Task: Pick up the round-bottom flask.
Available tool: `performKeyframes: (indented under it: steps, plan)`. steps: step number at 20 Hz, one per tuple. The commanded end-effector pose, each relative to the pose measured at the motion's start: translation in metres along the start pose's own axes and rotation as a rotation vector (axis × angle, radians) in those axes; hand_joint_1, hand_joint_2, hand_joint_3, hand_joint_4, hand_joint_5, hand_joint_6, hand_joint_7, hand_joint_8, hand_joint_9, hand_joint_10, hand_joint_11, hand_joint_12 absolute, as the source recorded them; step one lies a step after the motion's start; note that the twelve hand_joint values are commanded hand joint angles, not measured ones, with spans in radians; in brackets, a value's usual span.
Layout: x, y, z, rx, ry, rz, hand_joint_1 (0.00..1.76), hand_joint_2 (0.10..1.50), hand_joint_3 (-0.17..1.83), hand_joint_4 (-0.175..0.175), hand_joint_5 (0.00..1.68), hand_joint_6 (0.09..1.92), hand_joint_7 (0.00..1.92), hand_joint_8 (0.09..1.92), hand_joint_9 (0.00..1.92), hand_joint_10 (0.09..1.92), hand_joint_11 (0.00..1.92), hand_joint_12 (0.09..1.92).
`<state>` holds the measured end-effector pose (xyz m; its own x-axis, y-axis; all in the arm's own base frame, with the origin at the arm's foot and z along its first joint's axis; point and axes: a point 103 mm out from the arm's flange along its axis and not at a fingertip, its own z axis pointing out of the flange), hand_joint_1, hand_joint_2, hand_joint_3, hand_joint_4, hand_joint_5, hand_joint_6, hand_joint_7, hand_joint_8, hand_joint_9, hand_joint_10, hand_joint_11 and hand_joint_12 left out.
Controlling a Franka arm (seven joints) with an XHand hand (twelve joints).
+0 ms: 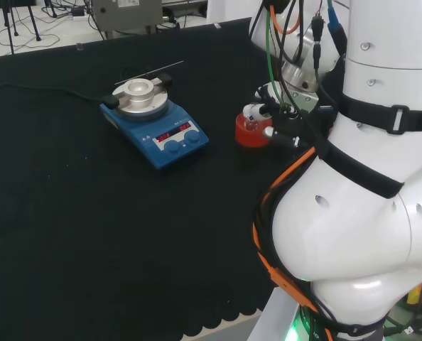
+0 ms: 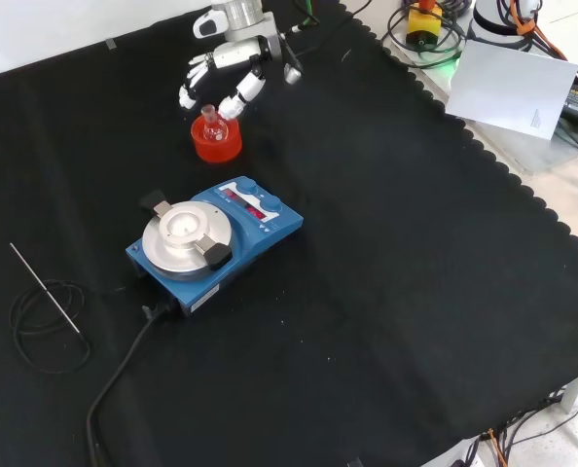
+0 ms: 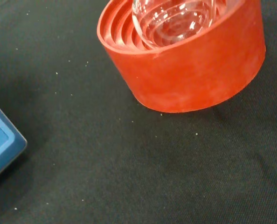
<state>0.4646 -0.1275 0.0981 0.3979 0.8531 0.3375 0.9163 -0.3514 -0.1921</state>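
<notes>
A clear round-bottom flask (image 2: 209,121) stands upright in a red ribbed ring stand (image 2: 217,144) near the top of the front view. The hand (image 2: 233,60) is just behind and above it, with relaxed fingers (image 2: 188,89) spread to either side of the flask's neck and a gap between them and the glass. In the head view the hand (image 1: 258,111) sits right over the red stand (image 1: 251,135), partly hidden by the arm's cables. The wrist view looks closely at the flask's bulb (image 3: 173,18) resting in the stand (image 3: 194,70).
A blue stirrer plate with a round metal top (image 2: 211,243) (image 1: 154,117) stands on the cloth in front of the stand in the front view; its corner (image 3: 1,144) appears in the wrist view. A thin metal rod with a coiled cable (image 2: 44,292) lies at the front view's left.
</notes>
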Motion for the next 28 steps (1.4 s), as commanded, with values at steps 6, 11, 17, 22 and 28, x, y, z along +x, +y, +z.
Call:
performKeyframes:
  steps: [6,11,17,22,28]
  plan:
    - [-0.0011,0.0040,0.0064,-0.009,-0.004,-0.001,0.86,1.06,-0.17,-0.058,0.55,0.09,0.28,0.60,0.42,0.66,0.00,1.32]
    - [-0.0035,0.0095,0.0067,-0.026,-0.005,0.009,0.87,1.06,-0.17,-0.060,0.60,0.09,0.28,0.60,0.43,0.66,0.00,1.34]
    - [-0.0024,0.0098,0.0085,-0.059,-0.008,0.005,0.89,1.06,-0.17,-0.062,0.68,0.12,0.29,0.60,0.43,0.66,0.01,1.35]
    - [-0.0015,0.0099,0.0113,-0.074,-0.014,0.002,0.93,1.06,-0.17,-0.062,0.66,0.22,0.31,0.60,0.45,0.64,0.04,1.34]
    - [-0.0025,0.0113,0.0111,-0.081,-0.003,0.006,0.94,1.06,-0.17,-0.060,0.54,0.44,0.32,0.60,0.46,0.63,0.04,1.34]
